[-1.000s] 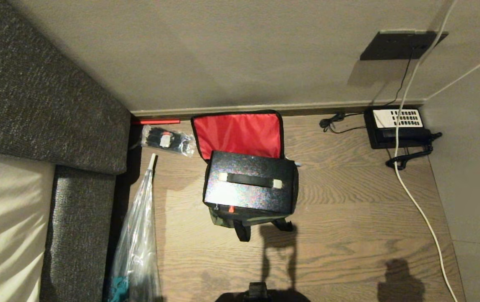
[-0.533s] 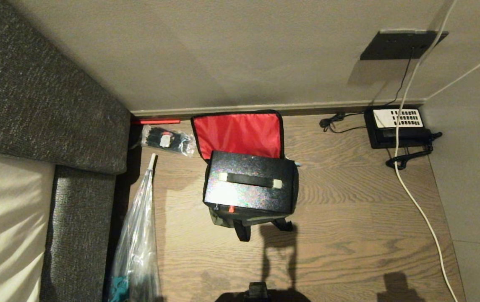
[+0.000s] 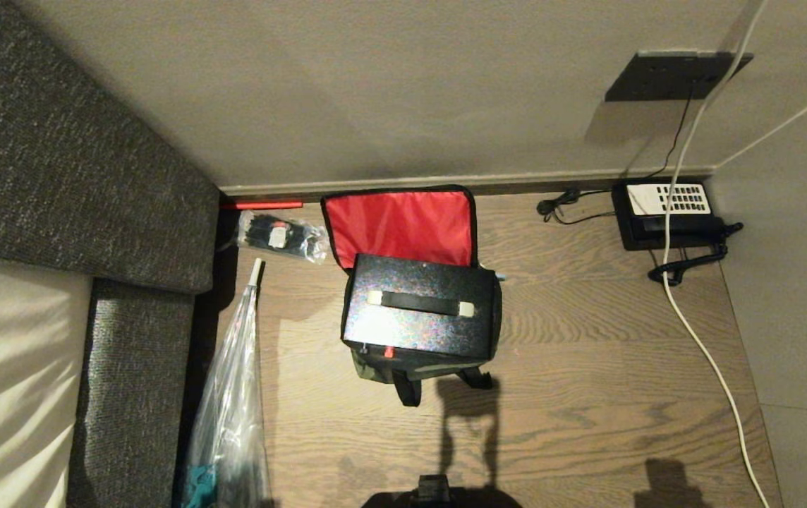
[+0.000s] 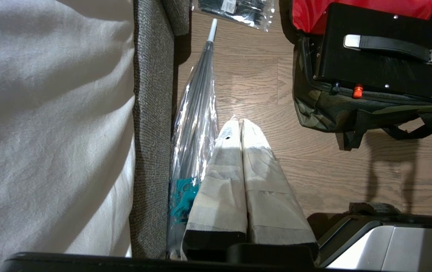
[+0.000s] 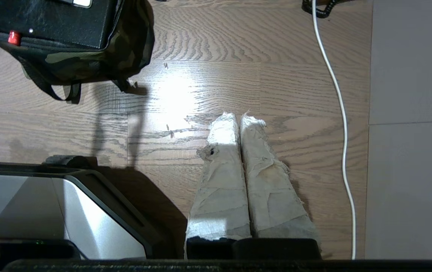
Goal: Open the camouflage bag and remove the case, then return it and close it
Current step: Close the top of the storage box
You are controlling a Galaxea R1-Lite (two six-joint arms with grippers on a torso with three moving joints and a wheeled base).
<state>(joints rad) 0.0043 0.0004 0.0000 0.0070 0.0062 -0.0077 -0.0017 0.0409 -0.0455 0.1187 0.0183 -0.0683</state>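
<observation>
At the centre of the head view, the camouflage bag (image 3: 414, 363) stands on the wooden floor (image 3: 587, 395) with its red-lined lid (image 3: 403, 226) flipped back against the wall. The case (image 3: 421, 314), black and sparkly, sits upright in the bag's mouth with its handle (image 3: 421, 303) on top, where a gripper could take it; it is probably only partly sunk in, though its lower part is hidden. Both grippers hang high over bare floor, away from the bag: the left gripper (image 4: 238, 126) has its taped fingers pressed together on nothing, beside a clear plastic bag (image 4: 195, 113) along the sofa (image 4: 151, 113); the right gripper (image 5: 238, 119) is likewise clenched and empty, near a white cable (image 5: 338, 113). A black telephone (image 3: 664, 215) lies at the upper right.
</observation>
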